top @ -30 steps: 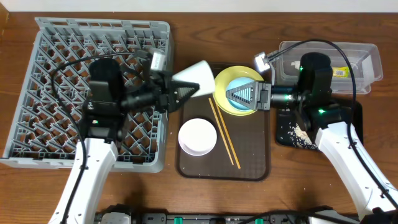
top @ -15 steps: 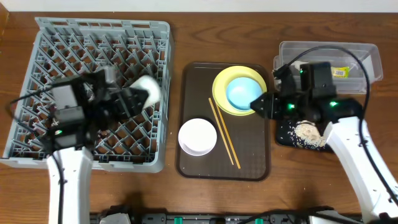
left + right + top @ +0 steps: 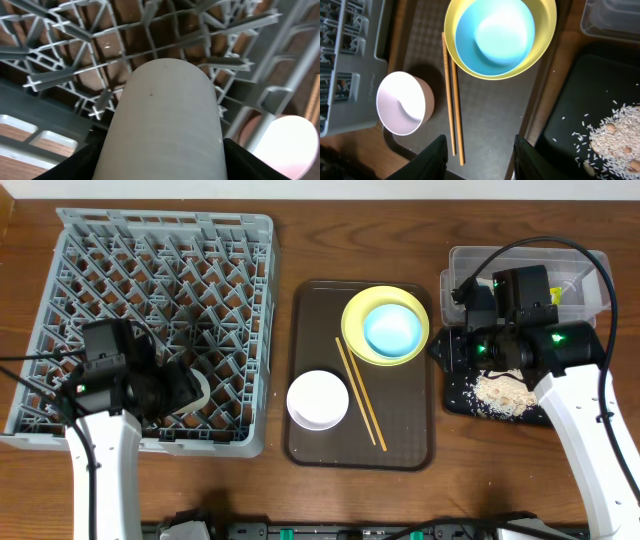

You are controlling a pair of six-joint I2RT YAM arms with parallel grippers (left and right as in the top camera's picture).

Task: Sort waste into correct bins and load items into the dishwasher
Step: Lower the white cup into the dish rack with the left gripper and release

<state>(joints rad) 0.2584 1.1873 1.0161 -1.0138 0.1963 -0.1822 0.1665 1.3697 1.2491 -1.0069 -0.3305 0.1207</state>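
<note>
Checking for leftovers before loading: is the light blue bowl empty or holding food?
Empty: the light blue bowl, nested in the yellow bowl, shows only a bare, glossy inside in the right wrist view.

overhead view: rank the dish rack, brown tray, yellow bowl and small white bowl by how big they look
Largest to smallest:
1. dish rack
2. brown tray
3. yellow bowl
4. white bowl
All four sit at table level, so nearness to the camera does not blur the order.
</note>
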